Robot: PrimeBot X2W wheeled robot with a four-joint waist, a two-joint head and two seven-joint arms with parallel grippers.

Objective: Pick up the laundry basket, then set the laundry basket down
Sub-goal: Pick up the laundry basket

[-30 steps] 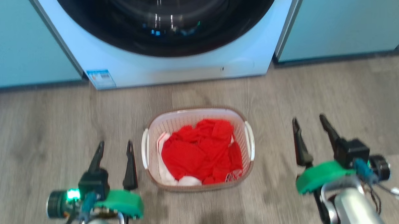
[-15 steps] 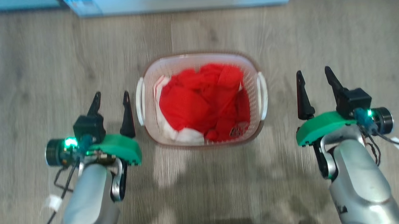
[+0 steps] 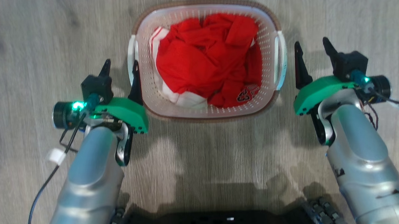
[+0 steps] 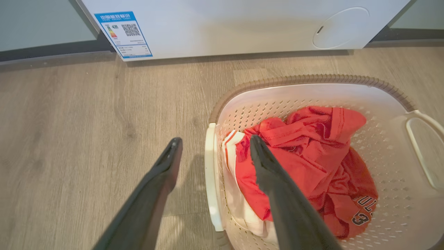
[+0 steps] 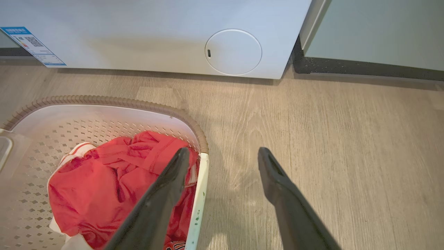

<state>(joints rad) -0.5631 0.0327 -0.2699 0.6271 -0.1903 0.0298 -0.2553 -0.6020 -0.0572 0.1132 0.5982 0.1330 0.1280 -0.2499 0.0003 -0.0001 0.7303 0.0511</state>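
my left gripper is open wide, and so is my right gripper. neither one holds anything. a second ago the left one sat a little way off the laundry basket, and the right one was well apart from it. now both have come in. in the head picture the left one's inner finger lies over the left handle, at the left middle of the frame. in the left wrist picture its two fingers sit one on each side of that handle. the right one's inner finger is just beside the right handle, with a small gap. the head camera has tipped down too, so the basket now shows at the top middle of the frame. the basket itself has not moved on the floor, near the washer, and red clothes fill it. i think the left side is about ready to pinch. the right side needs to slide in a bit more. i cannot tell how high the fingers are above the handles.
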